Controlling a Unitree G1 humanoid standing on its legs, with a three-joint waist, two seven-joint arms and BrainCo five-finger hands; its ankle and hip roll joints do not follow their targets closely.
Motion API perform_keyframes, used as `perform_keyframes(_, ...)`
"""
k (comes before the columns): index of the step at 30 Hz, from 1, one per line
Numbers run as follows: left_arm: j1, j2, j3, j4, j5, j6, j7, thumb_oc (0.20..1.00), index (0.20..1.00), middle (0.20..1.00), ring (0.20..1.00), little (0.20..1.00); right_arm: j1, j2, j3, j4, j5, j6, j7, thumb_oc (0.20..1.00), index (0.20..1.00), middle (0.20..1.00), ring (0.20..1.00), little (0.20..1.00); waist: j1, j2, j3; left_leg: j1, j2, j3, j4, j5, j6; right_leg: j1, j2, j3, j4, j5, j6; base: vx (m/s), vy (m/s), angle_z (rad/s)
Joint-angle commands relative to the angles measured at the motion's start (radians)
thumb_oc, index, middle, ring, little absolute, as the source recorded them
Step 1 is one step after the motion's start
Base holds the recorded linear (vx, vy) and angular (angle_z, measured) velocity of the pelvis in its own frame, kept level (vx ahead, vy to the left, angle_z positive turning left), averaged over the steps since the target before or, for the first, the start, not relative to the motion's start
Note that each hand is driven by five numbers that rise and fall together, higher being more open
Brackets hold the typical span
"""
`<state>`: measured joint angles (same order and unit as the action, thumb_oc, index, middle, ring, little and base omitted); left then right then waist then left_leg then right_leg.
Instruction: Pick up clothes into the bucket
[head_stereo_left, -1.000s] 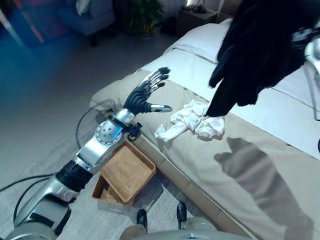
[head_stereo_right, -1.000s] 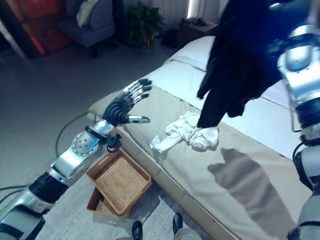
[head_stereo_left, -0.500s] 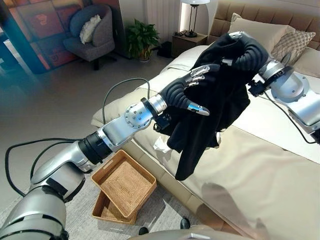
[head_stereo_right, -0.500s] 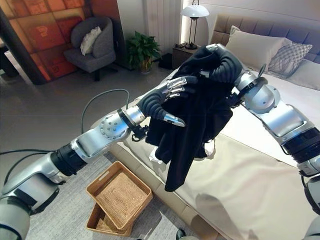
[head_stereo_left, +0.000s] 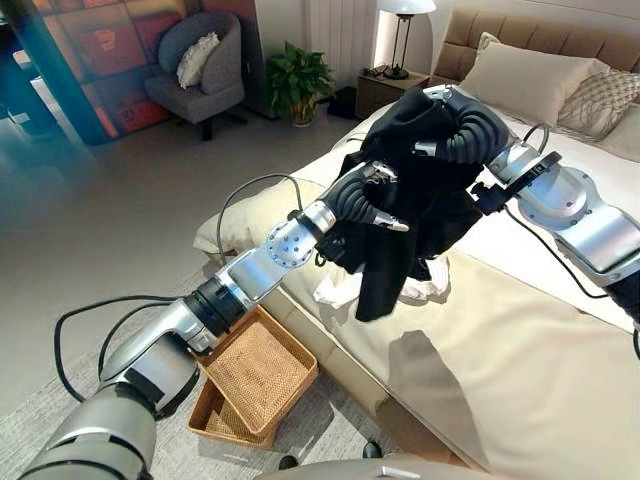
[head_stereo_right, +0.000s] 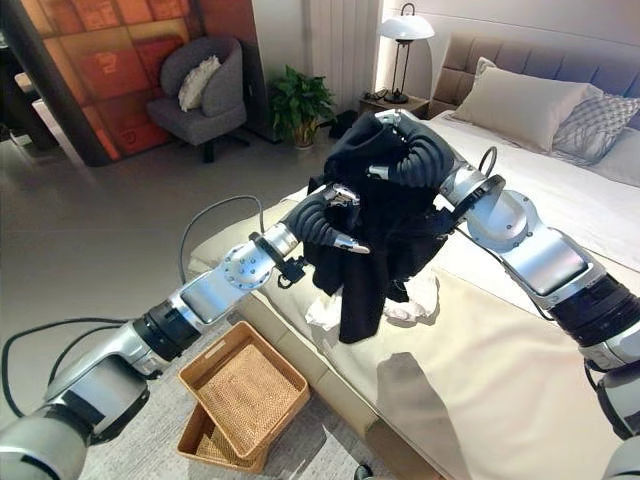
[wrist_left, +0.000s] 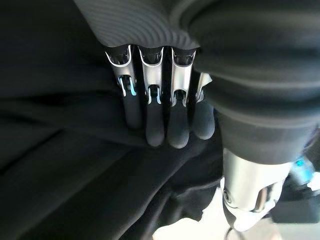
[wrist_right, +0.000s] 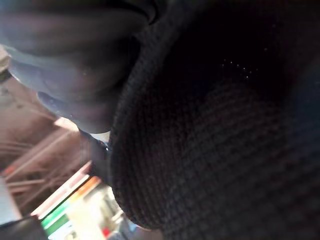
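Black knitted garment (head_stereo_right: 385, 235) hangs bunched in the air above the near side of the bed, held by the right hand, with the open left hand against it. The left hand (head_stereo_left: 362, 195) has its silver, dark-tipped fingers (wrist_left: 159, 117) open against the front of the dark cloth, not gripping it, with the thumb pointing out toward the bed. The right hand (head_stereo_right: 405, 150) sits at the top of the bundle; its ribbed cover shows, but its fingers are buried in the fabric, mostly closed around it. A long tail of the garment drops down below the two hands. Just under it, a crumpled white cloth (head_stereo_right: 415, 300) lies on the beige bedspread (head_stereo_right: 500, 400). On the floor beside the bed edge, below the left forearm, stand two rectangular woven wicker baskets (head_stereo_right: 235, 385), one resting askew on the other.
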<state>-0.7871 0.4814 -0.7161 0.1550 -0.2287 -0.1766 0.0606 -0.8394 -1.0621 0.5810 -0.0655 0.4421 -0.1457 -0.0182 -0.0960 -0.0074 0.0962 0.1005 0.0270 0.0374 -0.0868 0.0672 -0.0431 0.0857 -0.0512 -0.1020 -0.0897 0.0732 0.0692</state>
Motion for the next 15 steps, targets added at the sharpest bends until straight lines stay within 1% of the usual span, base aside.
perform_keyframes(1,-0.057,0.03,0.011,-0.016,-0.096,-0.023,-0.018,1.0,1.0,1.0,1.0,1.0,-0.062,0.041,-0.119,-0.07,0.04,-0.096,-0.016,0.2,0.2,0.2,0.2,0.2,0.026,-0.068,-0.033,0.005,-0.017,-0.032,0.075,-0.094,0.015,0.011,-0.072,-0.068,0.106,-0.063,0.078,-0.01,0.007,0.08)
perform_keyframes(2,-0.06,0.045,0.0,-0.053,-0.164,-0.025,-0.042,1.0,1.0,1.0,1.0,1.0,-0.065,0.037,-0.115,-0.056,0.029,-0.088,-0.023,0.2,0.2,0.2,0.2,0.2,0.029,-0.069,-0.031,-0.002,-0.02,-0.033,0.077,-0.085,0.016,0.006,-0.075,-0.069,0.106,-0.055,0.077,0.02,0.009,0.16)
perform_keyframes(4,-0.06,0.079,-0.016,-0.105,-0.249,-0.029,-0.057,1.0,1.0,1.0,1.0,1.0,-0.061,0.032,-0.109,-0.045,0.022,-0.082,-0.027,0.2,0.2,0.2,0.2,0.2,0.032,-0.067,-0.03,0.006,-0.018,-0.035,0.074,-0.091,0.014,0.013,-0.072,-0.071,0.106,-0.061,0.078,0.01,0.009,0.11)
perform_keyframes(6,-0.076,0.135,-0.041,-0.177,-0.36,-0.034,-0.08,1.0,1.0,1.0,1.0,1.0,-0.06,0.024,-0.105,-0.02,0.019,-0.075,-0.042,0.2,0.2,0.2,0.2,0.2,0.035,-0.067,-0.03,0.004,-0.019,-0.039,0.072,-0.089,0.014,0.011,-0.072,-0.073,0.105,-0.059,0.078,0.0,0.0,0.0)
perform_keyframes(8,-0.086,0.199,-0.06,-0.239,-0.434,-0.037,-0.085,1.0,1.0,1.0,1.0,1.0,-0.061,0.015,-0.1,0.004,0.012,-0.065,-0.058,0.2,0.2,0.2,0.2,0.2,0.039,-0.069,-0.03,0.001,-0.019,-0.042,0.073,-0.087,0.013,0.011,-0.073,-0.075,0.104,-0.056,0.078,0.0,0.0,0.0)
perform_keyframes(9,-0.094,0.263,-0.071,-0.301,-0.481,-0.043,-0.086,1.0,1.0,1.0,1.0,1.0,-0.065,-0.002,-0.097,0.039,0.011,-0.058,-0.071,0.2,0.2,0.2,0.2,0.2,0.045,-0.072,-0.029,-0.001,-0.017,-0.045,0.072,-0.086,0.012,0.01,-0.072,-0.078,0.103,-0.055,0.078,0.0,0.0,0.0)
perform_keyframes(10,-0.093,0.266,-0.07,-0.304,-0.483,-0.042,-0.085,1.0,1.0,1.0,1.0,1.0,-0.067,0.0,-0.096,0.04,0.011,-0.059,-0.071,0.2,0.2,0.2,0.2,0.2,0.044,-0.073,-0.029,-0.001,-0.018,-0.045,0.072,-0.086,0.012,0.01,-0.072,-0.078,0.103,-0.055,0.078,0.0,0.0,0.0)
perform_keyframes(11,-0.093,0.299,-0.063,-0.341,-0.514,-0.051,-0.084,1.0,1.0,1.0,1.0,1.0,-0.071,-0.011,-0.096,0.077,0.008,-0.055,-0.086,0.2,0.2,0.2,0.2,0.2,0.048,-0.075,-0.029,-0.002,-0.017,-0.046,0.07,-0.085,0.01,0.009,-0.072,-0.08,0.1,-0.052,0.078,0.0,0.0,0.0)
perform_keyframes(14,-0.075,0.378,-0.041,-0.407,-0.542,-0.065,-0.073,1.0,1.0,1.0,1.0,1.0,-0.065,-0.025,-0.099,0.117,0.014,-0.049,-0.104,0.2,0.2,0.2,0.2,0.2,0.056,-0.079,-0.025,-0.004,-0.016,-0.048,0.069,-0.083,0.009,0.008,-0.071,-0.083,0.099,-0.05,0.078,-0.01,-0.007,0.04)
perform_keyframes(15,-0.052,0.428,-0.006,-0.444,-0.544,-0.076,-0.059,1.0,1.0,1.0,1.0,1.0,-0.049,-0.04,-0.113,0.144,0.013,-0.045,-0.113,0.2,0.2,0.2,0.2,0.2,0.061,-0.082,-0.021,-0.007,-0.016,-0.05,0.069,-0.082,0.007,0.005,-0.07,-0.085,0.098,-0.05,0.077,-0.01,-0.008,0.07)
